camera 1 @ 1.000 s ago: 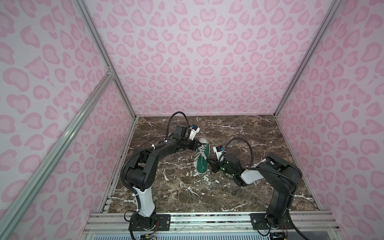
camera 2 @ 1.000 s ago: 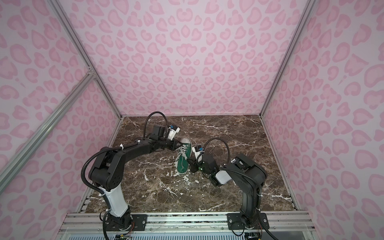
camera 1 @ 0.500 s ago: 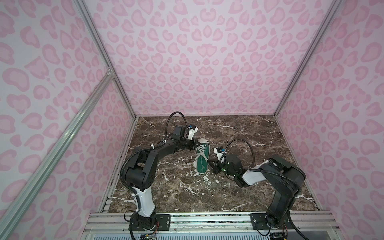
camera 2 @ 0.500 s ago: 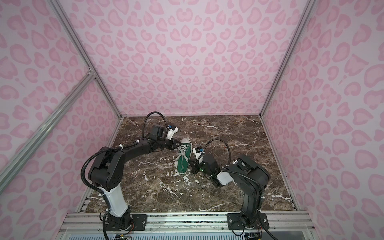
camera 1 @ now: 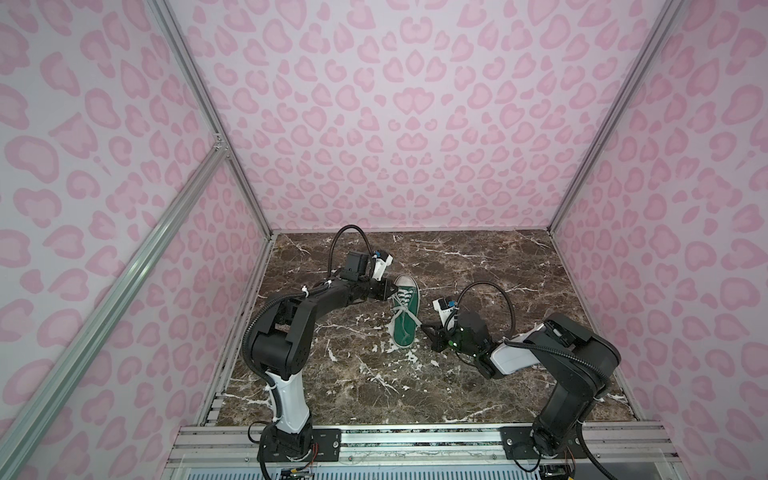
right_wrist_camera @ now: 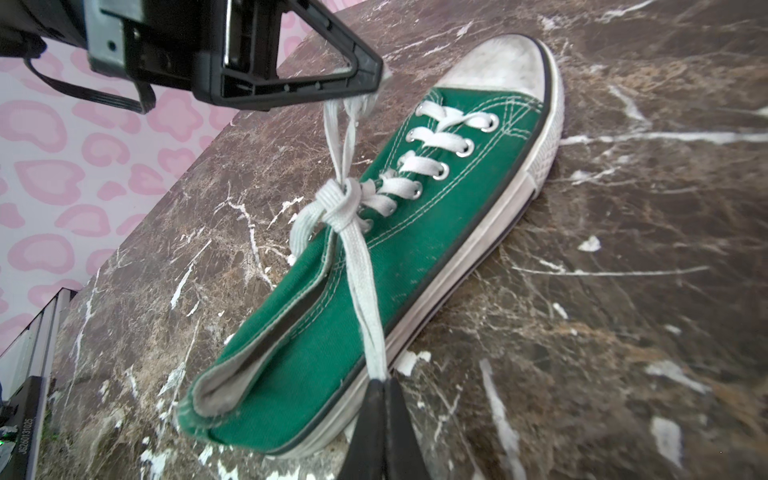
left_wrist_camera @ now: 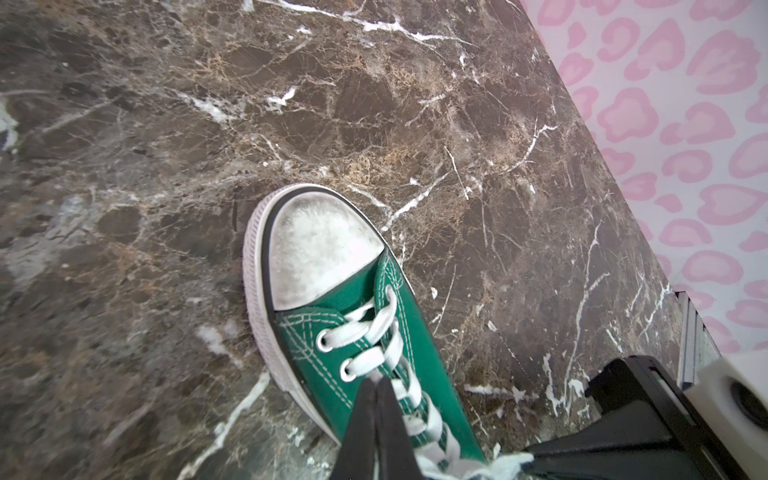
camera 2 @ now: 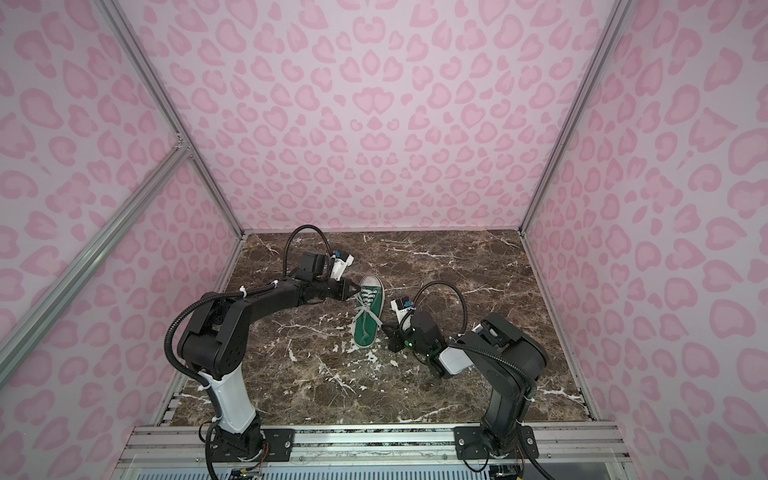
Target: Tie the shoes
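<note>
I count one sneaker [camera 1: 405, 328]; left gripper [camera 1: 392, 289] and right gripper [camera 1: 423, 328] fingers each pinch its laces [right_wrist_camera: 341, 204], ends hidden.

A: How do the arms sit?
B: The left arm [camera 1: 316, 297] is bent at the elbow, with its forearm stretched low toward the middle. The right arm [camera 1: 515, 357] folds back from the right side and points inward too (both wrists roughly level).
A: And the jaws?
B: Both pairs are pressed tight, tips facing each other but apart, each pinching a strand of the white laces [right_wrist_camera: 360, 286].
</note>
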Robot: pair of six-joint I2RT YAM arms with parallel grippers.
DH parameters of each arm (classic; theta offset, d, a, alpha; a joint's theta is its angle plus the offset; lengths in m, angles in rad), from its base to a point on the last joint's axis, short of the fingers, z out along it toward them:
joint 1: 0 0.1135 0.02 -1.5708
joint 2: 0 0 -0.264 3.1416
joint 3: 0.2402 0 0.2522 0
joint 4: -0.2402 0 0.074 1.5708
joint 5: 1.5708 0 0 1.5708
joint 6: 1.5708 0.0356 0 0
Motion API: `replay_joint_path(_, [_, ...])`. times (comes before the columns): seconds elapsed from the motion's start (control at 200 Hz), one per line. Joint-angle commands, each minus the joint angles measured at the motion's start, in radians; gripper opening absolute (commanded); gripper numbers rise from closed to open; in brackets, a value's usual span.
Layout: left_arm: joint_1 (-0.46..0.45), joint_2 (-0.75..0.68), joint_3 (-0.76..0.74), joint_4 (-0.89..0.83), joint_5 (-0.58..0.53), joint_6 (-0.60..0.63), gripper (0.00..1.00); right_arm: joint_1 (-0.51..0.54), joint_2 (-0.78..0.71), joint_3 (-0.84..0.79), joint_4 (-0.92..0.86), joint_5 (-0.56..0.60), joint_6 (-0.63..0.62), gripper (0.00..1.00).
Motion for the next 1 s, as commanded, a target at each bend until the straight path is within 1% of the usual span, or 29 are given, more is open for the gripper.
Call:
replay_joint_path(0.0, [0.011, 0.002, 0.013, 0.025, -0.013, 0.012, 0.03, -0.003, -0.005, -0.011, -0.008, 0.012, -0.012, 0.00])
replay_joint_path(0.995, [0.043, 0.027, 0.002, 0.050, -0.002, -0.003, 0.03, -0.031, -0.016, -0.062, -0.018, 0.003, -0.002, 0.00])
